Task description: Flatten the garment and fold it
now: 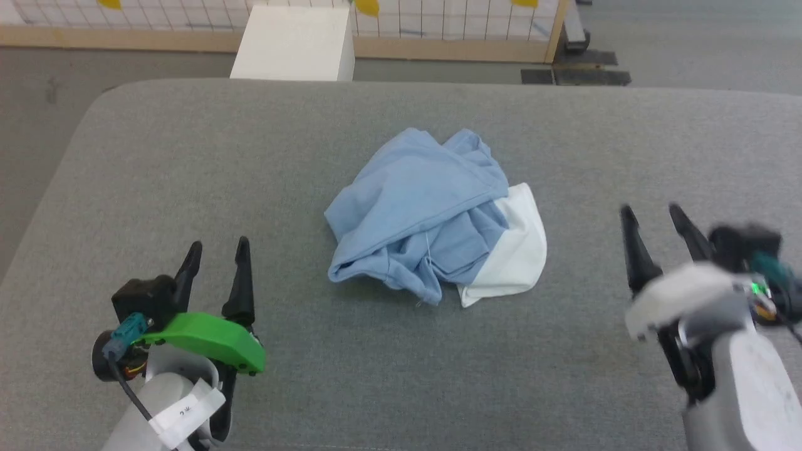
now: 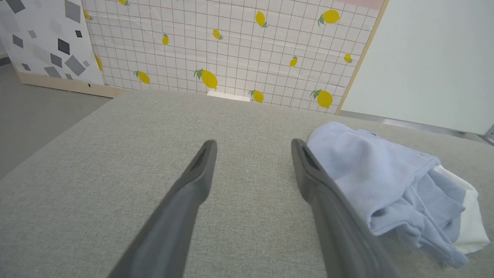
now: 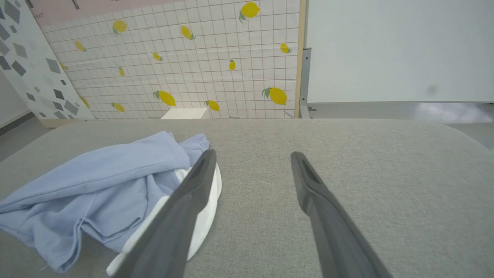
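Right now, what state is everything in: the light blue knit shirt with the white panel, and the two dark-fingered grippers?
Light blue knit shirt with white panel: crumpled heap on the grey fabric surface, not flattened, not held.
Left gripper: open, empty, clear of the shirt.
Right gripper: open, empty, clear of the shirt.

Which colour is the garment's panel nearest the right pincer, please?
White; the head view shows the panel best.
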Controlling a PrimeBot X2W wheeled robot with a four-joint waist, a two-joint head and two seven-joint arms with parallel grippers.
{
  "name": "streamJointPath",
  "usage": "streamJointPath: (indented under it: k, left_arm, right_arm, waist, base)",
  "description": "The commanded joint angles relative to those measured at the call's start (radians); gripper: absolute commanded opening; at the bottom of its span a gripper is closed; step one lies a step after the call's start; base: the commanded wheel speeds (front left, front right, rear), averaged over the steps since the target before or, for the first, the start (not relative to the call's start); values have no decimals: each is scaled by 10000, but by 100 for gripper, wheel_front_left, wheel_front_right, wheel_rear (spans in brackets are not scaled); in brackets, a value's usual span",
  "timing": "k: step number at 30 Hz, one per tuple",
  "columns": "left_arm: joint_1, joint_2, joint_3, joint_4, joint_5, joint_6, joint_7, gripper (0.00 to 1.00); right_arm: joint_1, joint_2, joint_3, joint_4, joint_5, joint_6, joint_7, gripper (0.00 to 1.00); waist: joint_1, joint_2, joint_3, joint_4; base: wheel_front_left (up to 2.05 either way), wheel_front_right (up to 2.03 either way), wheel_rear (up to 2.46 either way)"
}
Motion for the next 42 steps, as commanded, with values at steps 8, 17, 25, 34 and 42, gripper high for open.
streamJointPath:
  k: [8,17,25,34,42]
  left_arm:
    - [-715,-323,-187,-227,107,-34,-31,100]
    - [-1220,-673,-296,-23,186,-265,-40,100]
    - [-1225,-815,-224,378,192,-449,-45,100]
    - [-1075,-817,-211,588,262,-571,-46,100]
    - [-616,-782,-218,640,143,-521,-24,100]
  right_arm:
    - [-3528,-1028,2170,2175,-334,-15,4205,100]
    - [-5057,-1719,3949,4078,-179,-15,6498,100]
    - [-4960,-1976,4929,4581,991,-15,6666,0]
    - [-5000,-2703,2539,3474,1678,-15,4459,0]
    - [-1381,-2622,-1332,1400,929,-15,4528,0]
  waist:
    - [0,-1,1706,963]
    - [0,-1,2532,1714]
    - [0,-1,2355,1582]
    - [0,-1,1244,929]
    - [0,-1,484,412]
  base:
    - [0,0,0]
    - [0,0,0]
    - [0,0,0]
    - [0,0,0]
    - [0,0,0]
